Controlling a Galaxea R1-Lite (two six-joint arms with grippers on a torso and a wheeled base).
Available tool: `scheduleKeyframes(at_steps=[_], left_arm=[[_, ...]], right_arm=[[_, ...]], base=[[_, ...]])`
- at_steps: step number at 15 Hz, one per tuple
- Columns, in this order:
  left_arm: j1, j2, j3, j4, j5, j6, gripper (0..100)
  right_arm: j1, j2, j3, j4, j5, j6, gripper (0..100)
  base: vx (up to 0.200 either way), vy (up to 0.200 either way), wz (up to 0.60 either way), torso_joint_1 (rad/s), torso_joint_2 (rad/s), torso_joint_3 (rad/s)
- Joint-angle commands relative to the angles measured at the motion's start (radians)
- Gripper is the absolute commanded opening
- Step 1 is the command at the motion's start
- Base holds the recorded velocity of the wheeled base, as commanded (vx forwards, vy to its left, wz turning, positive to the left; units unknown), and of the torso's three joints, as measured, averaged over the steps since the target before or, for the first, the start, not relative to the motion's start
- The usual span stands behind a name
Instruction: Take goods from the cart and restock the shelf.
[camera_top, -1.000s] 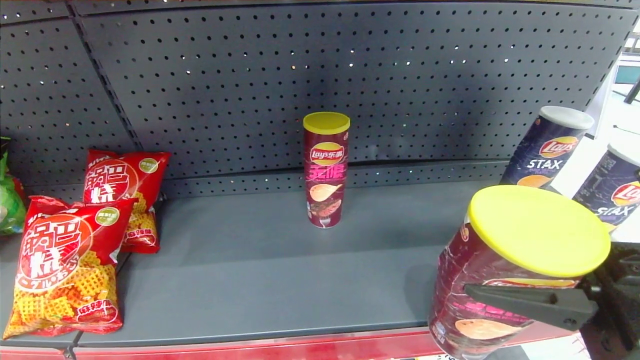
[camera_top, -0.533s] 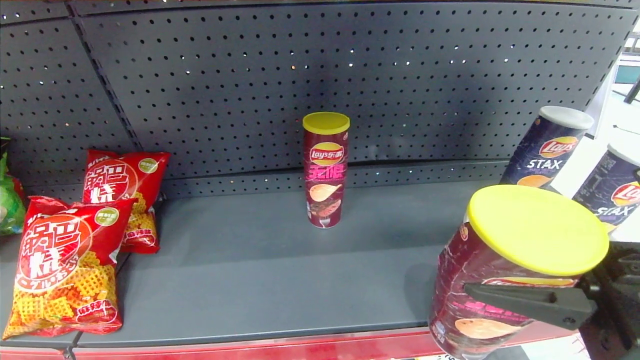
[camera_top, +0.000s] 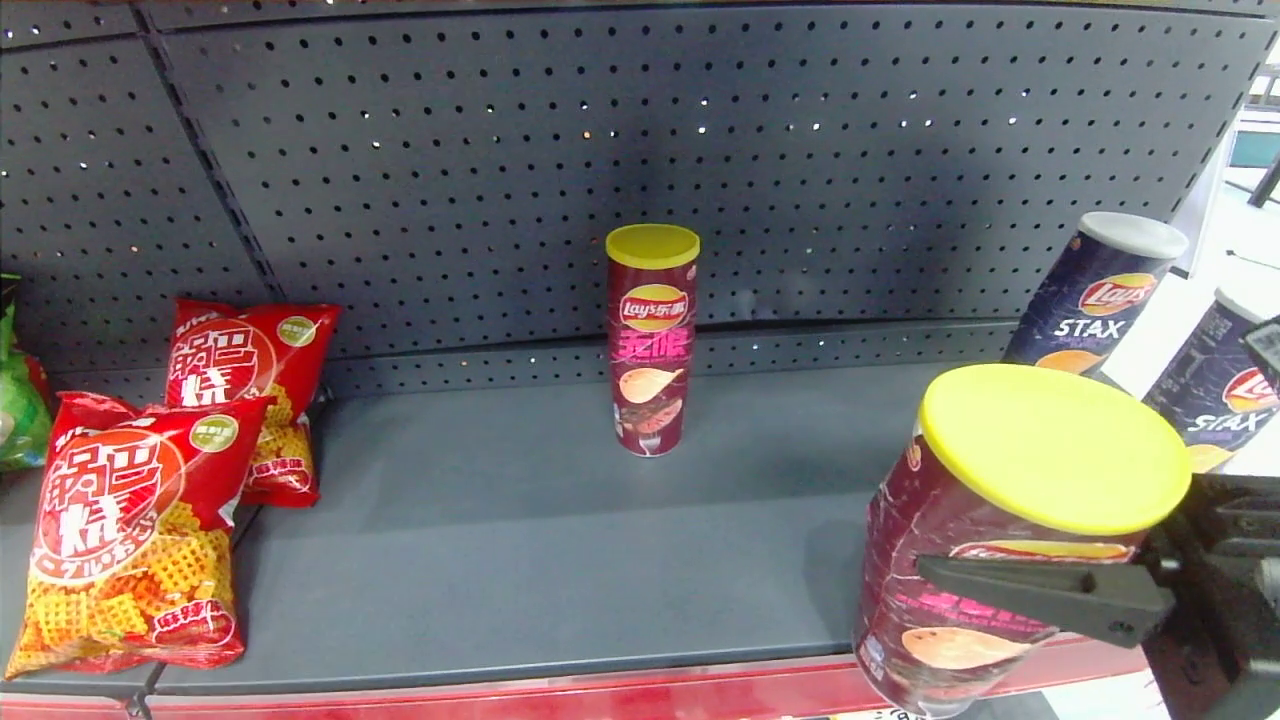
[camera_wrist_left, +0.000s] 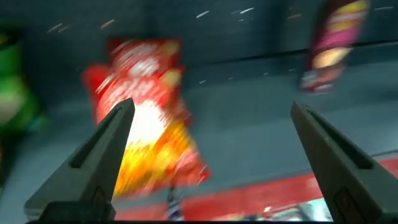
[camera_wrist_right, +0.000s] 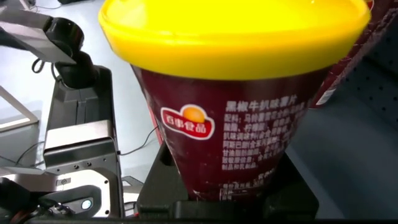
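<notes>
- A green bag (camera_top: 18, 400) sits at the far left end of the shelf (camera_top: 520, 540).
- Two red bags lie just beside it. The front bag (camera_top: 125, 540) lies near the shelf's red front edge (camera_top: 500, 695), and the rear bag (camera_top: 255, 385) leans against the pegboard (camera_top: 600, 130). The front bag overlaps the rear one's lower corner.
- The left tool (camera_wrist_left: 211, 102) has its fingers (camera_wrist_left: 102, 155) spread wide with nothing between them. It faces the shelf front, and its wrist view is blurred, with a red bag (camera_wrist_left: 149, 124) behind it.
- The standing can (camera_top: 652, 340) is maroon with a yellow lid. It stands upright mid-shelf, close to the pegboard and well apart from the bags.
- The held can (camera_top: 1000, 520) is also maroon with a yellow lid. It is at the shelf's front right corner, tilted slightly, with its lower end over the red edge. I cannot tell whether it touches the shelf.
- The right tool (camera_top: 985, 560) is clamped on the held can. One dark finger (camera_top: 1040, 595) lies across the can's near side below the lid, and the other is hidden behind the can.
- In the right wrist view, the held can (camera_wrist_right: 230, 124) rises from between the tool's jaws.
- Two blue cans stand past the shelf's right end. The nearer blue can (camera_top: 1095, 290) is behind the held can, and the outer one (camera_top: 1225, 385) is at the view's edge.
</notes>
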Motion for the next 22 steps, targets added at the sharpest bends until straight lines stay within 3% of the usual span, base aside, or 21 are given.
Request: scheduleKeyframes(at_steps=[1, 2, 3, 5, 6, 7, 8, 9, 11, 13, 16, 19, 22], left_arm=[[-0.084, 0.307, -0.173, -0.018, -0.116, 0.009, 100], [-0.084, 0.348, -0.197, -0.021, -0.151, 0.011, 100], [-0.084, 0.494, -0.249, -0.074, -0.256, 0.020, 100], [-0.084, 0.664, -0.249, -0.186, -0.351, 0.042, 100], [-0.081, 0.782, -0.275, -0.249, -0.446, 0.068, 100], [-0.078, 0.870, -0.314, -0.289, -0.492, 0.086, 100], [-0.078, 1.005, -0.378, -0.357, -0.536, 0.128, 100], [-0.079, 1.046, -0.398, -0.377, -0.552, 0.140, 100], [-0.099, 1.197, -0.472, -0.413, -0.638, 0.151, 100], [-0.115, 1.263, -0.513, -0.416, -0.665, 0.152, 100], [-0.199, 1.418, -0.634, -0.492, -0.654, 0.149, 100], [-0.244, 1.514, -0.748, -0.493, -0.642, 0.141, 100], [-0.265, 1.556, -0.742, -0.501, -0.644, 0.149, 100]], right_arm=[[0.001, 0.024, -0.021, 0.001, -0.001, 0.000, 0], [0.001, 0.025, -0.029, 0.001, -0.001, 0.000, 0], [-0.001, 0.035, -0.049, 0.001, -0.002, 0.004, 0], [-0.005, 0.039, -0.069, 0.001, -0.002, 0.030, 0], [-0.007, 0.047, -0.088, 0.001, -0.002, 0.047, 0], [-0.007, 0.056, -0.104, 0.001, -0.002, 0.052, 0], [-0.007, 0.068, -0.127, 0.001, -0.002, 0.053, 0], [-0.007, 0.073, -0.134, 0.001, -0.002, 0.053, 0], [0.002, 0.084, -0.199, 0.004, -0.016, 0.067, 0], [0.005, 0.085, -0.214, 0.004, -0.018, 0.098, 0], [0.004, 0.101, -0.202, 0.004, -0.018, 0.113, 0], [0.004, 0.131, -0.211, 0.001, -0.018, 0.113, 0], [0.004, 0.153, -0.216, 0.001, -0.018, 0.115, 0]], base=[[0.000, 0.000, 0.00, 0.000, 0.00, 0.000], [0.000, 0.000, 0.00, 0.000, 0.00, 0.000], [0.000, 0.000, 0.00, 0.000, 0.00, 0.000], [0.000, 0.000, 0.00, 0.000, 0.00, 0.000], [0.000, 0.000, 0.00, 0.000, 0.00, 0.000], [0.000, 0.000, 0.00, 0.000, 0.00, 0.000], [0.000, 0.000, 0.00, 0.000, 0.00, 0.000], [0.000, 0.000, 0.00, 0.000, 0.00, 0.000], [0.000, 0.000, 0.00, 0.000, 0.00, 0.000], [0.000, 0.000, 0.00, 0.000, 0.00, 0.000], [0.000, 0.000, 0.00, 0.000, 0.00, 0.000], [0.000, 0.000, 0.00, 0.000, 0.00, 0.000], [0.000, 0.000, 0.00, 0.000, 0.00, 0.000]])
